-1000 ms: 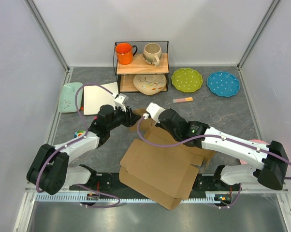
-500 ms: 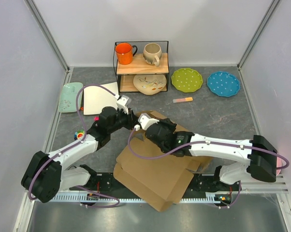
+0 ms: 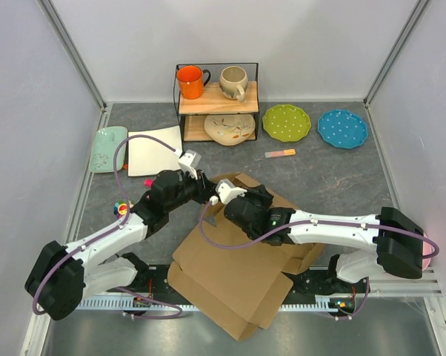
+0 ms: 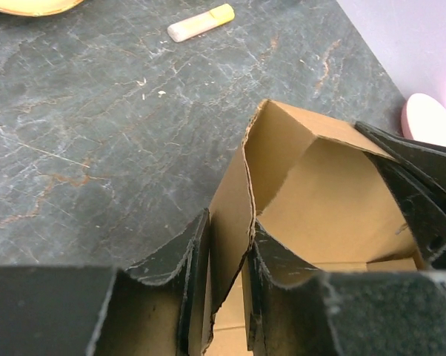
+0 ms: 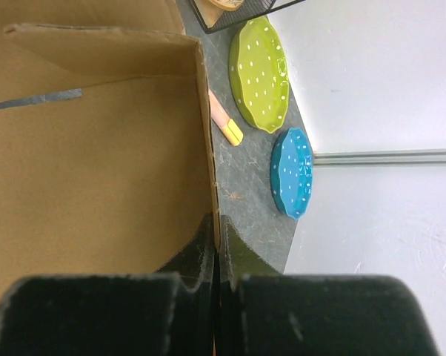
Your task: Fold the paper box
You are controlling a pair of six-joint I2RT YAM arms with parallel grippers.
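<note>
The paper box [image 3: 230, 285] is a large brown corrugated sheet with raised flaps, lying at the near middle of the table and hanging over its front edge. In the left wrist view, my left gripper [image 4: 227, 231] is shut on an upright torn-edged flap [image 4: 234, 200] of the box, with one finger [image 4: 180, 259] pressed on each face. My right gripper [image 5: 217, 222] is shut on the edge of a standing box wall [image 5: 97, 156]. In the top view both wrists meet over the box's far corner [image 3: 241, 182].
A wire shelf [image 3: 215, 100] at the back holds an orange mug [image 3: 191, 80], a beige mug [image 3: 233, 81] and a bowl [image 3: 229, 127]. A green plate [image 3: 286, 122], a blue plate [image 3: 342, 127], a marker [image 3: 280, 153], a white square plate [image 3: 154, 150] and a pale green dish [image 3: 108, 148] lie around it.
The box has slid toward the near left. Both arms have stayed over its far corner. My left gripper has closed onto the flap. My right gripper has stayed shut.
</note>
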